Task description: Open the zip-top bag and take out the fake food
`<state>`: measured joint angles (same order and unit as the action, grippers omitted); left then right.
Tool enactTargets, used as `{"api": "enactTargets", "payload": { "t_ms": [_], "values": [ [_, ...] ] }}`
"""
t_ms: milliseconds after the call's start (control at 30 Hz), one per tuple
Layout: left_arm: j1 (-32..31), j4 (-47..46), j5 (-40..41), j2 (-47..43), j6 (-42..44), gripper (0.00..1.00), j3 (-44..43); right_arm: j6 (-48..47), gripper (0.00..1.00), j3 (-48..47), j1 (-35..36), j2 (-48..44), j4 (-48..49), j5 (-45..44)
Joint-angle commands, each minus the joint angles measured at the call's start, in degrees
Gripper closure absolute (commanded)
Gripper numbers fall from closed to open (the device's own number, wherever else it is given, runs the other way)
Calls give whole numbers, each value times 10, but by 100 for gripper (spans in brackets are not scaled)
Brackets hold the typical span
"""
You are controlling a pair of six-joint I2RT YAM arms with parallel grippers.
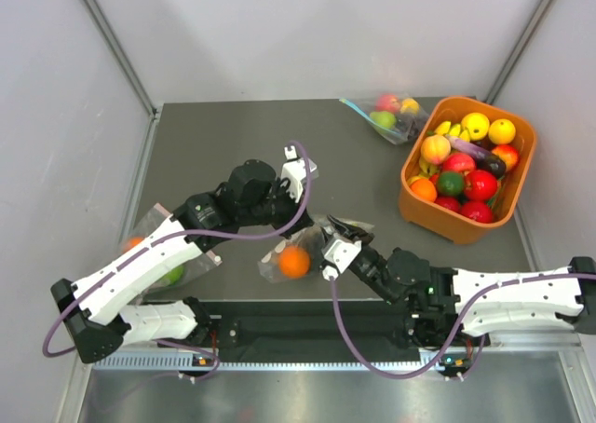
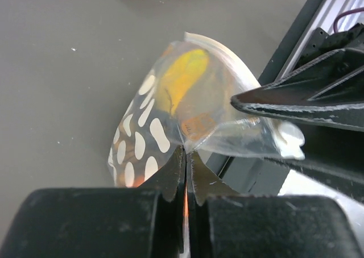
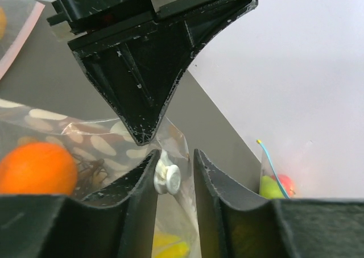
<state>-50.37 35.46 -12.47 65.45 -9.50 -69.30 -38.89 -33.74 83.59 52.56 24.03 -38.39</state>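
The zip-top bag [image 1: 279,255], clear with white polka dots, hangs in the air near the table's front edge between my two grippers. Inside it are an orange ball [image 1: 294,262] and a yellow banana [image 2: 181,79]. The ball also shows in the right wrist view [image 3: 37,168]. My left gripper [image 2: 186,153] is shut on the bag's clear upper edge; in the top view it [image 1: 312,220] is just above the bag. My right gripper [image 3: 175,155] is open, with the bag's white zip slider [image 3: 168,177] between its jaws, resting against the left finger [image 3: 139,178]. The berries cannot be made out clearly.
An orange bin [image 1: 410,176] full of toy fruit stands at the right. A plain bag with a blue zip strip [image 1: 386,117] lies behind it, also in the right wrist view [image 3: 273,181]. A pink-edged bag [image 1: 154,255] lies under my left arm.
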Motion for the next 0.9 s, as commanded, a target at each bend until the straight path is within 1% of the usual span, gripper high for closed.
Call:
{"api": "enactTargets", "payload": {
  "t_ms": [0,67,100,167,200,233,300,400,433,467,500,533,567,600,633,700,767,867],
  "values": [
    [1,-6,-23,-20,10,100,-4,22,73,-16,-25,-19,-9,53],
    [1,-4,-31,-21,12,100,-4,25,78,-13,-33,-23,-11,66],
    [1,-2,-34,-21,14,100,-4,25,83,-11,-41,-27,-14,80],
    [1,0,-44,-21,19,100,-3,26,89,-7,-49,-31,-15,94],
    [1,1,-48,-22,21,100,-1,26,94,-5,-55,-36,-14,110],
    [1,3,-49,-22,24,100,0,27,97,-4,-59,-39,-14,116],
    [1,7,-54,-20,31,100,0,29,100,0,-68,-46,-14,135],
    [1,6,-48,-23,47,99,4,37,100,-13,-77,-48,-43,148],
    [1,-3,-45,-25,61,80,7,40,100,-19,-79,-47,-57,152],
    [1,-12,-42,-36,69,67,8,45,100,-34,-83,-46,-89,154],
    [1,-21,-39,-44,77,56,14,49,100,-42,-88,-42,-104,161],
    [1,-29,-38,-52,90,49,17,51,100,-50,-91,-40,-117,166],
    [1,-57,-32,-72,90,37,21,58,100,-64,-94,-39,-142,171],
    [1,-67,-20,-81,93,32,24,61,100,-69,-100,-37,-151,183],
    [1,-78,-8,-88,111,31,24,65,100,-74,-104,-37,-158,191],
    [1,-103,-9,-105,120,30,27,82,100,-87,-118,-34,-180,218],
    [0,-116,-30,-110,131,30,31,100,100,-105,-128,-29,-192,228],
    [-2,-122,-46,-97,142,30,34,124,100,-137,-138,-21,-228,244]
  ]
}}
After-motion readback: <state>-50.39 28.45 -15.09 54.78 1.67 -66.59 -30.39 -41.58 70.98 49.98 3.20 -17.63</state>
